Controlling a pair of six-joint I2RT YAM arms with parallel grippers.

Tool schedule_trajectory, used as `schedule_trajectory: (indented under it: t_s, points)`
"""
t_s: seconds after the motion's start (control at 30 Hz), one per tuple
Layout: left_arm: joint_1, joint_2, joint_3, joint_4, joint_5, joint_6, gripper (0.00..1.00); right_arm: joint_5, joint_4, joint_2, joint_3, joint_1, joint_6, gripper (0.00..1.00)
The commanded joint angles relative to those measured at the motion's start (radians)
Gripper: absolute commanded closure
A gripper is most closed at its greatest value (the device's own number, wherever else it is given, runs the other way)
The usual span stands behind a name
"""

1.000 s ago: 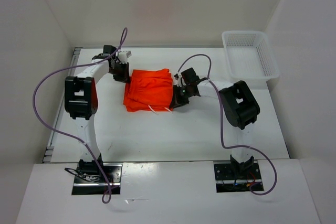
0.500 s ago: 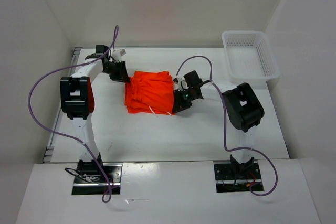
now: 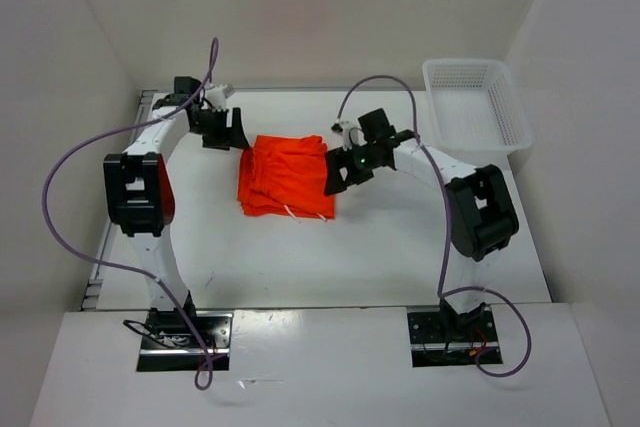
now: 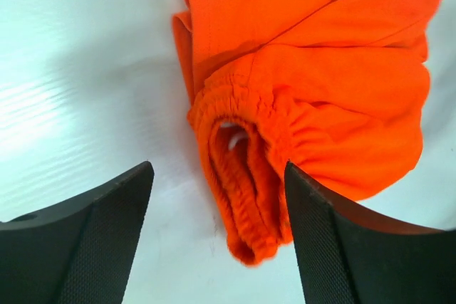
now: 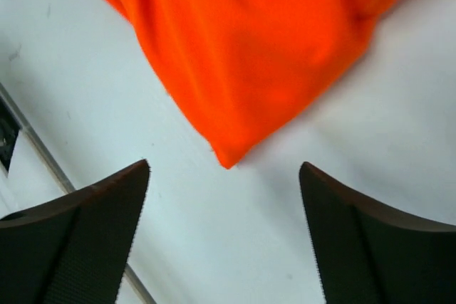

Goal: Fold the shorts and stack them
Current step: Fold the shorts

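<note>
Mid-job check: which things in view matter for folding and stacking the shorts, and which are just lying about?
Job in hand:
- orange shorts, folded on the table
- left gripper and right gripper, both open, one at each side of them

Lying about:
- white mesh basket, far right corner
</note>
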Motion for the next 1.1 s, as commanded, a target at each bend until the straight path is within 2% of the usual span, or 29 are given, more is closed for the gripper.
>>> schedule_trajectory:
  t_s: [0.0, 0.1, 0.13, 0.23, 0.33, 0.43, 0.53, 0.77, 1.07]
  points:
    - [0.024, -0.188, 0.002, -0.014, -0.079, 0.005, 0.18, 0.066, -0.054, -0.109, 0.118, -0.103, -0.063, 0.07]
    - [0.058, -0.32, -0.078, 0.025, -0.181, 0.005, 0.02, 0.228, -0.064, -0.155, 0.182, -0.144, -0.125, 0.05]
    - [0.072, -0.351, -0.095, 0.036, -0.263, 0.005, 0.02, 0.282, -0.055, -0.166, 0.196, -0.154, -0.169, 0.05]
    - [0.171, -0.47, -0.158, 0.045, -0.348, 0.005, 0.0, 0.536, 0.005, -0.224, 0.219, -0.163, -0.232, 0.05]
    - [0.277, -0.566, -0.279, 0.071, -0.38, 0.005, 0.0, 0.641, 0.094, -0.296, 0.176, -0.209, -0.243, 0.03]
    - [0.343, -0.658, -0.374, 0.093, -0.39, 0.005, 0.0, 0.645, 0.105, -0.368, 0.143, -0.261, -0.243, 0.03]
    - [0.397, -0.722, -0.468, 0.114, -0.37, 0.005, 0.0, 0.571, 0.094, -0.442, 0.092, -0.282, -0.232, 0.03]
    - [0.44, -0.776, -0.477, 0.115, -0.379, 0.005, 0.0, 0.562, 0.085, -0.578, -0.011, -0.3, -0.212, 0.03]
    - [0.451, -0.807, -0.499, 0.124, -0.333, 0.005, 0.0, 0.551, 0.104, -0.663, -0.109, -0.309, -0.203, 0.02]
